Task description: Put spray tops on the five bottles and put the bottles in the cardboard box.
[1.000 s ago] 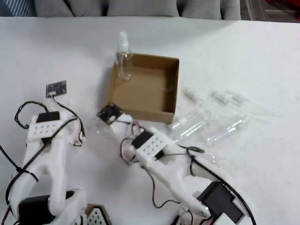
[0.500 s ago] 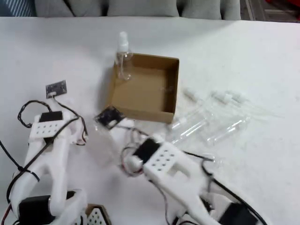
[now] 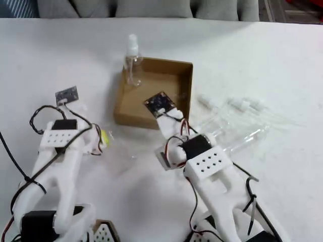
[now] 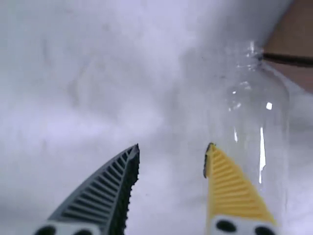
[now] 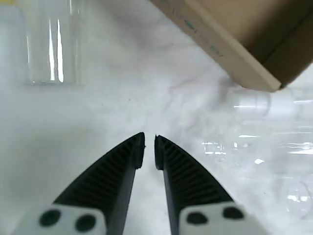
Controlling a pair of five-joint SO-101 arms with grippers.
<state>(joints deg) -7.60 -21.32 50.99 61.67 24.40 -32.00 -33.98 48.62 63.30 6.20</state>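
A clear bottle (image 4: 254,107) with no spray top lies on the white table, its neck toward the cardboard box (image 3: 146,120). My left gripper (image 4: 171,152) is open just short of it; the yellow finger (image 3: 104,138) lies alongside the bottle and only table shows between the tips. My right gripper (image 5: 149,142) is shut on nothing, low over the table near the box's corner (image 5: 244,68), with the bare bottle (image 5: 51,44) farther off. One bottle with a spray top (image 3: 132,60) stands upright at the box's far left corner.
Several clear bottles and loose white spray tops (image 3: 227,123) lie in a cluster right of the box, close beside my right arm (image 3: 207,164). Some of them (image 5: 274,122) show next to the right gripper. The small dark board (image 3: 67,94) left of the box is part of my left arm.
My right arm has swung right, from the box's front left corner and the bare bottle to its front right corner. My left arm has edged toward the box.
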